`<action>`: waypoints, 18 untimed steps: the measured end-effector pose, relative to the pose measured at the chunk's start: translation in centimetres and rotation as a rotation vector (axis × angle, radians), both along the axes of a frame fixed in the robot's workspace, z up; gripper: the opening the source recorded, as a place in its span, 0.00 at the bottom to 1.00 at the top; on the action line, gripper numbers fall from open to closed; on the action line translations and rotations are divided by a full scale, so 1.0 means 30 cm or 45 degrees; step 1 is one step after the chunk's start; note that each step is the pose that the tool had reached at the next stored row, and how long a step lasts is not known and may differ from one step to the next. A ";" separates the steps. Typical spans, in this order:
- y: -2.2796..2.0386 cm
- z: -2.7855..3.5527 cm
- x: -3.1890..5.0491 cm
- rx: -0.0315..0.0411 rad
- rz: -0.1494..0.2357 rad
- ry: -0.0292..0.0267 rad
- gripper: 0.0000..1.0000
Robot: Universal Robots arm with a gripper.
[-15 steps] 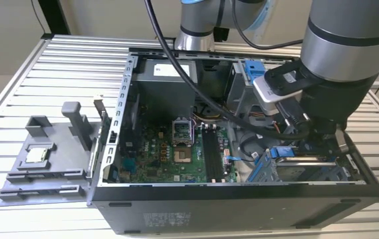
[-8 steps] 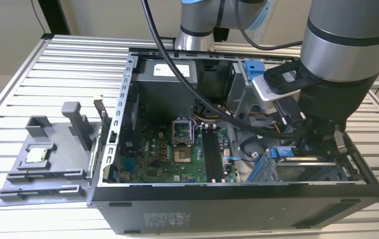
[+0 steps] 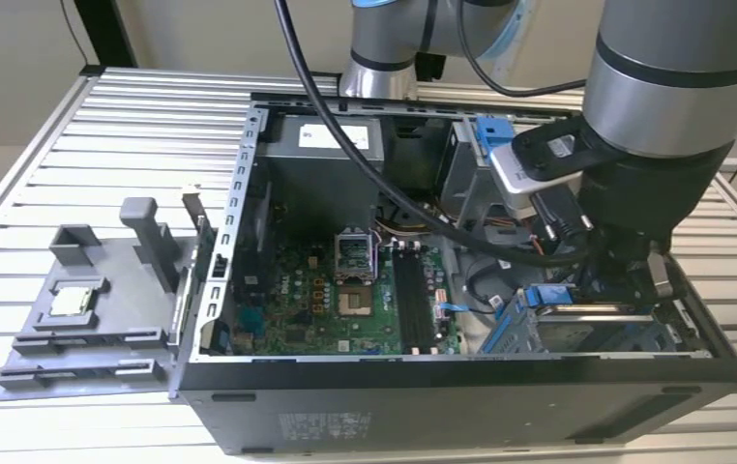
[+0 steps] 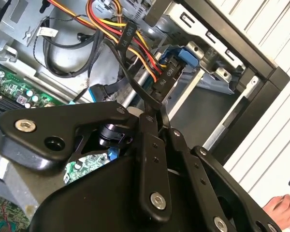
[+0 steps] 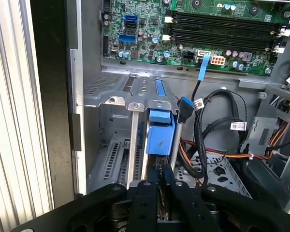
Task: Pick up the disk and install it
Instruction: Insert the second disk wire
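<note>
My gripper (image 3: 616, 290) reaches down into the front corner of the open computer case (image 3: 472, 387), at the exterior view's right, over the grey drive cage (image 3: 601, 333). In both wrist views its black fingertips (image 5: 160, 170) are pressed together with nothing between them, so the gripper (image 4: 155, 116) is shut. Just ahead of the tips, a blue plastic carrier (image 5: 160, 133) stands edge-on in a slot of the cage (image 5: 111, 101). This looks like the disk's frame; the disk's metal body is hidden. The same blue part (image 3: 553, 296) shows beside the gripper in the exterior view.
Black, red and yellow cables (image 4: 135, 43) hang close to the fingers. The green motherboard (image 3: 342, 290) covers part of the case floor. A grey fixture (image 3: 85, 319) holding a small square chip (image 3: 72, 301) sits outside the case at the exterior view's left. A person's hand (image 4: 282, 208) is nearby.
</note>
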State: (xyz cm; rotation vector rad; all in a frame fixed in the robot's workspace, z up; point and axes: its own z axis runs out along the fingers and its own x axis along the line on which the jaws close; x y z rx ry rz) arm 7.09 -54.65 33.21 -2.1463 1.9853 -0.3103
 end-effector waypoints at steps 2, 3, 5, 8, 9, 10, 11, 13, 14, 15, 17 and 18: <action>0.001 -0.001 0.000 0.0004 -0.004 -0.0001 0.00; 0.001 0.000 0.000 0.0002 -0.009 0.0000 0.00; 0.002 -0.001 0.000 0.0002 -0.017 0.0000 0.00; 0.004 -0.001 0.000 0.0000 -0.028 0.0000 0.00; 0.004 -0.001 0.000 0.0001 -0.031 0.0000 0.00; 0.005 -0.002 0.000 0.0002 -0.033 0.0000 0.00; 0.005 -0.002 0.000 0.0002 -0.035 0.0000 0.00; 0.006 -0.002 0.000 0.0001 -0.038 0.0000 0.00; 0.007 -0.002 0.000 0.0000 -0.039 0.0000 0.00; 0.008 -0.002 0.000 0.0000 -0.040 0.0000 0.00; 0.009 -0.002 0.000 0.0001 -0.044 0.0000 0.00; 0.010 -0.002 0.000 0.0001 -0.046 0.0000 0.00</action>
